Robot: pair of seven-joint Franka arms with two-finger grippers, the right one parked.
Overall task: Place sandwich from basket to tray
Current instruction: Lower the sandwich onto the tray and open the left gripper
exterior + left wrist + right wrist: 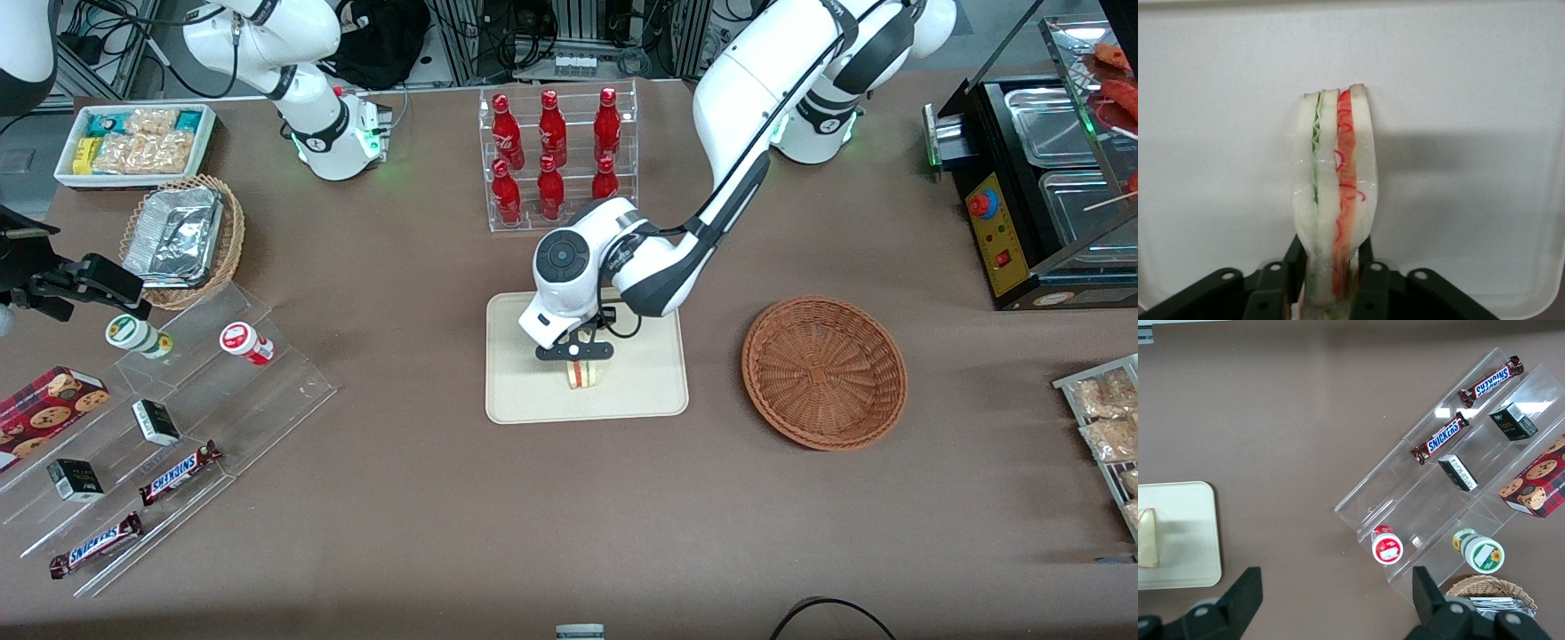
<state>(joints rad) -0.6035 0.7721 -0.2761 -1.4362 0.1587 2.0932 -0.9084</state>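
Over the tray [524,400], tool [576,363] pinches the sandwich [584,374] — edge upright.

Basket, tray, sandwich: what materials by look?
Basket: woven wicker, reddish-brown, visible weave. Tray: likely matte plastic, cream, smooth with a low rim. Sandwich: probably a replica, its glossy bread pinched between the gripper's fingers over the tray.
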